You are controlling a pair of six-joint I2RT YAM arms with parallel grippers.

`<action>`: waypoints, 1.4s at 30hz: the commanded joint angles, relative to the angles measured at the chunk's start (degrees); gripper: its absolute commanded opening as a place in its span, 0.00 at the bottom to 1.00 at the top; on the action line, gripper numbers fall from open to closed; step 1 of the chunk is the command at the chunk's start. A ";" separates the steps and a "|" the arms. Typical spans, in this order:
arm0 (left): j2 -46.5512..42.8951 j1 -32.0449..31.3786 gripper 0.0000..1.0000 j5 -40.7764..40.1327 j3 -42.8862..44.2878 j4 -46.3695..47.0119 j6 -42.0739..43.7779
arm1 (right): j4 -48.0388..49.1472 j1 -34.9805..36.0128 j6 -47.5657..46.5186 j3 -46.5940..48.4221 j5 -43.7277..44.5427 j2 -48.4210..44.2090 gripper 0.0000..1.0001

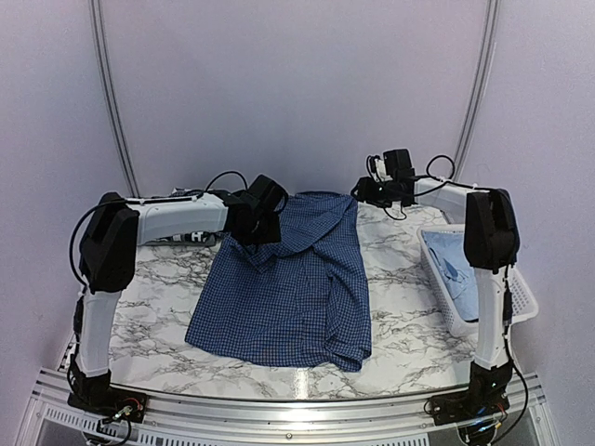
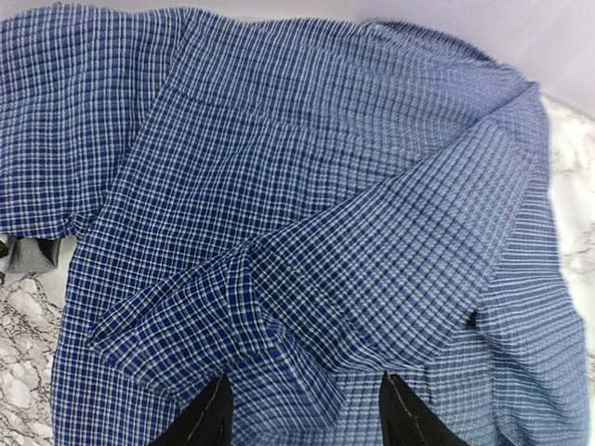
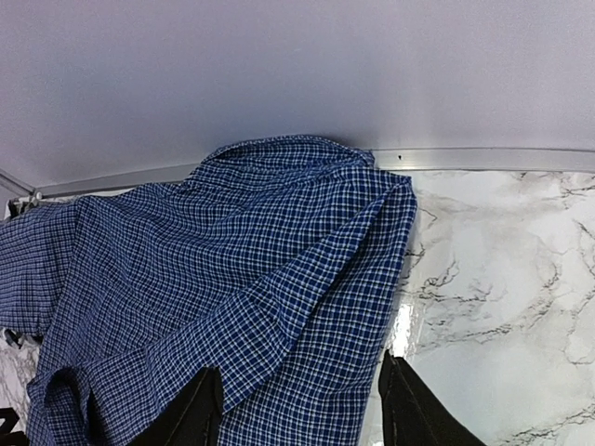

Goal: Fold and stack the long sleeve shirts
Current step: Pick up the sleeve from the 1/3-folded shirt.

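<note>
A dark blue fine-checked long sleeve shirt [image 1: 284, 288] lies spread on the marble table, collar end toward the back wall, with a sleeve folded across its upper part [image 2: 372, 242]. My left gripper [image 1: 264, 247] hovers over the shirt's upper left, open, with checked cloth lying bunched and folded below its fingertips [image 2: 307, 413]. My right gripper [image 1: 364, 191] is at the shirt's upper right corner, open, its fingers spanning the shirt's right edge [image 3: 297, 409] and bare marble. A pale blue shirt [image 1: 454, 265] sits in the basket.
A white slatted basket [image 1: 522, 299] stands at the table's right edge beside the right arm. A bit of dark striped cloth [image 1: 178, 239] shows under the left forearm. The back wall runs close behind the shirt's collar [image 3: 279, 153].
</note>
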 commanded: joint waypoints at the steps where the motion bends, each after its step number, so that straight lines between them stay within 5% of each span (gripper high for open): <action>1: 4.24 -0.89 0.54 -2.19 3.63 -6.41 -0.20 | 0.56 0.62 -1.23 -0.51 1.37 -1.65 0.54; 7: 7.58 -1.57 0.51 -3.23 6.19 -8.27 -0.83 | 0.36 0.63 -1.19 -0.30 1.09 -0.50 0.53; 16: 8.16 -1.25 0.32 -4.77 6.71 -8.39 0.17 | 0.94 0.90 -0.99 -1.18 0.78 0.06 0.53; 33: 12.02 -1.17 0.40 -5.05 9.31 -8.97 -1.75 | 0.79 1.12 -1.26 -1.75 0.69 -0.47 0.53; 42: 11.22 -0.72 0.14 -6.95 8.75 -9.10 -1.16 | 1.22 1.19 -1.35 -2.60 0.52 -0.83 0.53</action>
